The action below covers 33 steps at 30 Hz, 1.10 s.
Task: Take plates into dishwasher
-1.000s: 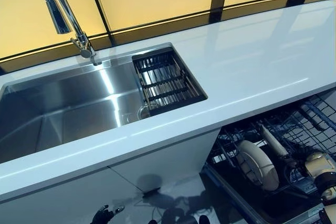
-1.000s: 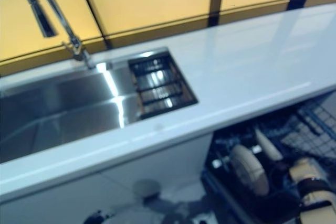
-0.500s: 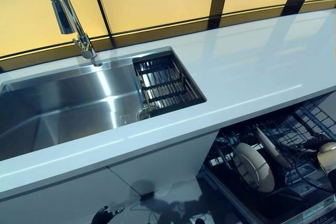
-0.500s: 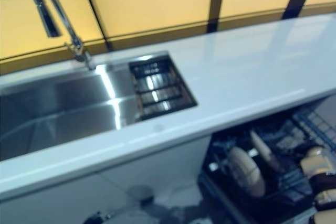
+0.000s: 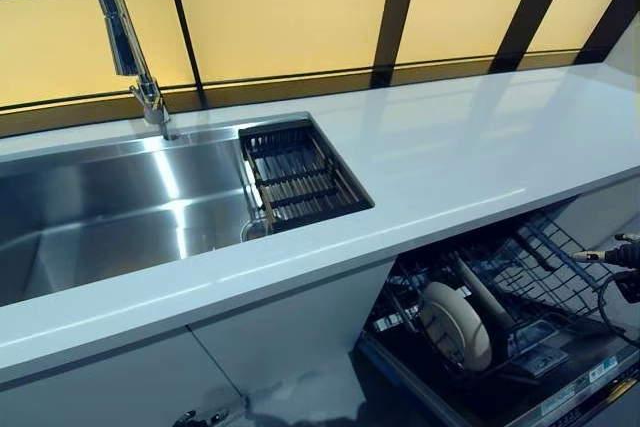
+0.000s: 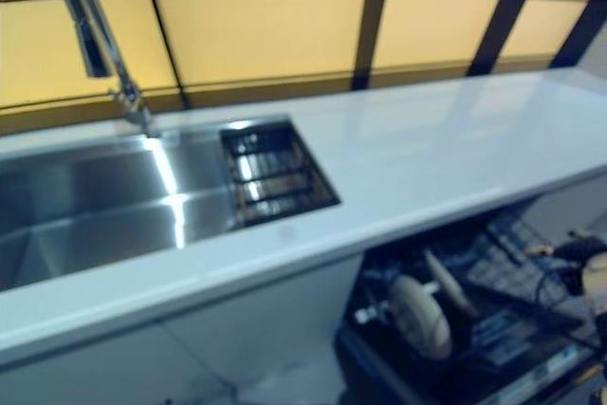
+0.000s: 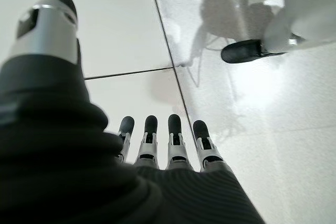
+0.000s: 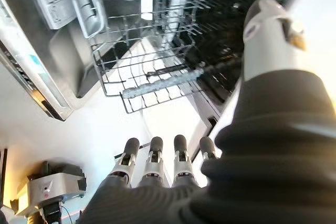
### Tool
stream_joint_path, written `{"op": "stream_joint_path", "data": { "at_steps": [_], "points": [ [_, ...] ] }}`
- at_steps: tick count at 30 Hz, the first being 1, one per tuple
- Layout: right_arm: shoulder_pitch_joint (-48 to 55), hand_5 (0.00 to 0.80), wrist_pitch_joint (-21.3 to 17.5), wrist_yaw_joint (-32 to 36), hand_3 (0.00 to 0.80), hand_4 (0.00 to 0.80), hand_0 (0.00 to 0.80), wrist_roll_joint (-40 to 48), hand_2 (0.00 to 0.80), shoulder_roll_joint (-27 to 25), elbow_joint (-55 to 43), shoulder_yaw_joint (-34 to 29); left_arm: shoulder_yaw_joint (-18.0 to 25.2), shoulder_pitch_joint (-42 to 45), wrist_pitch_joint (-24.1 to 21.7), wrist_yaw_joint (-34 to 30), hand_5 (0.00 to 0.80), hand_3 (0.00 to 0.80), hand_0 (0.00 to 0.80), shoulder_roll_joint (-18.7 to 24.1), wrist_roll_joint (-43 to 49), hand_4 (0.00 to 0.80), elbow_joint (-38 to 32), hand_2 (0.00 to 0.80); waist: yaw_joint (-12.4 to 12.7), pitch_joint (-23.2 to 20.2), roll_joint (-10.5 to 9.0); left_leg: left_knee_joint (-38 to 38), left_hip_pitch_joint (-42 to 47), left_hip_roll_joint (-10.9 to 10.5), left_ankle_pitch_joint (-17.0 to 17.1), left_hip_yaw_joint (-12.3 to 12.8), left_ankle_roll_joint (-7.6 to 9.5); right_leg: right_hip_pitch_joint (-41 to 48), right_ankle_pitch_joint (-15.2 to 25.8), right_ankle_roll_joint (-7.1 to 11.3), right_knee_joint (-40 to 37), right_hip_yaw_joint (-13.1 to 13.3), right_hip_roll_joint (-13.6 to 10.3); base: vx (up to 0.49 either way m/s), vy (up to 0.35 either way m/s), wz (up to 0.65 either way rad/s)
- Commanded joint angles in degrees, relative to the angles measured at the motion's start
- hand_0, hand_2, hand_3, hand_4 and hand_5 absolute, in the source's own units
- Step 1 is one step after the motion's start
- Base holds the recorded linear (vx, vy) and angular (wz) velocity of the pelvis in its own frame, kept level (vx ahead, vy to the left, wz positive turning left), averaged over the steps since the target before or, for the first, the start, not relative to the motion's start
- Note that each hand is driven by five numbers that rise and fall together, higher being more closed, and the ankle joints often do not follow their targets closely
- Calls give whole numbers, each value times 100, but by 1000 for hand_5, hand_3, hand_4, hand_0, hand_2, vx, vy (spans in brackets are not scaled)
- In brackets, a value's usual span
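Right hand (image 8: 157,169) hanging relaxed, empty, pulling back from dishwasher rack (image 5: 520,277); left hand (image 7: 168,145) idling open over floor. Plate (image 5: 452,325) sitting upright, unmoved; camera panning right.

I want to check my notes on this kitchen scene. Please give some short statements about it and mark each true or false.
1. A plate stands on edge in the dishwasher rack. True.
2. A plate lies on the counter. False: no plate is there.
3. The left robot hand holds a plate. False: its fingers are straight and it holds nothing.
4. The right robot hand is open and empty. True.
5. The sink is full of dishes. False: no dishes show.
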Motion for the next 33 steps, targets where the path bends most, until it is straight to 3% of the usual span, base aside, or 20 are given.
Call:
{"op": "stream_joint_path", "data": {
  "at_steps": [1,5,8,12,15,18,22,25,27,28,30,33],
  "points": [
    [210,0,-77,-289,0,0,0,148,0,-330,-220,-266,63,-51,-94,57,0,0,0,180,403,0,332,0,-55,-263,-242,14,191,-161,-472,-155,214,-220,237,331,172,108,-81,20,49,-5],
    [1119,0,-194,-514,0,0,0,197,0,-44,-624,-1020,132,52,-15,60,0,0,0,303,726,0,426,0,-220,-185,-257,14,265,-156,-500,-3,206,-444,523,498,145,114,-129,3,21,-11],
    [1224,0,-256,-522,0,0,0,222,0,188,-674,-1164,229,138,124,167,0,0,0,428,749,0,451,0,-219,-87,-213,14,297,-50,-453,302,204,-665,563,561,409,-271,-111,-110,-5,-30],
    [1343,0,-380,-706,0,0,0,478,0,364,-514,-1221,297,128,339,182,0,0,0,541,719,0,531,0,-96,-93,-123,14,147,6,-330,435,311,-640,342,543,1040,-365,-247,-205,-70,-82],
    [1423,0,-488,-791,0,0,0,619,0,566,-372,-1220,324,115,444,201,0,0,0,595,640,0,569,0,62,-120,-68,77,-81,83,-206,415,343,-570,466,504,1551,-385,-500,-246,-150,-29],
    [1376,0,-676,-813,0,0,0,774,0,810,178,-1087,316,57,526,223,0,0,0,712,657,0,594,0,409,-211,-120,161,-443,239,-37,232,275,-123,999,625,1670,-210,-1000,-327,-370,-20],
    [1331,0,-768,-666,0,0,0,825,0,930,503,-986,253,-30,493,259,0,0,0,811,642,0,591,0,523,-261,-157,144,-570,396,52,12,198,177,1033,726,1496,6,-1143,-198,-322,-37],
    [1412,0,-762,-497,0,0,0,897,0,1023,559,-982,215,-250,493,378,0,0,0,869,561,0,545,0,513,-222,-227,424,-924,576,130,-82,146,311,562,714,1352,226,-952,-234,-318,-33],
    [1429,0,-884,-495,0,0,0,1044,0,1107,681,-968,196,-460,462,501,0,0,0,902,479,0,456,0,544,-116,-313,985,-1401,716,115,62,150,318,286,670,1457,87,-834,-459,-395,28],
    [1344,0,-1016,-589,0,0,0,1307,0,1186,844,-903,156,-693,410,538,0,0,0,954,424,0,449,0,660,39,-348,1329,-1868,840,175,110,104,416,-143,580,1423,-136,-739,-489,-356,48],
    [1253,0,-1147,-554,0,0,0,1436,0,1264,1063,-811,137,-874,312,588,0,0,0,947,358,0,540,0,764,151,-355,1457,-2184,973,308,162,-10,603,-556,544,1269,-355,-630,-451,-300,50],
    [1208,0,-1160,-390,0,0,0,1739,0,1302,1237,-781,144,-909,252,616,0,0,0,907,354,0,589,0,792,190,-354,1371,-2233,1011,440,148,-93,726,-761,497,1171,-407,-518,-219,-149,-17]
  ]
}}
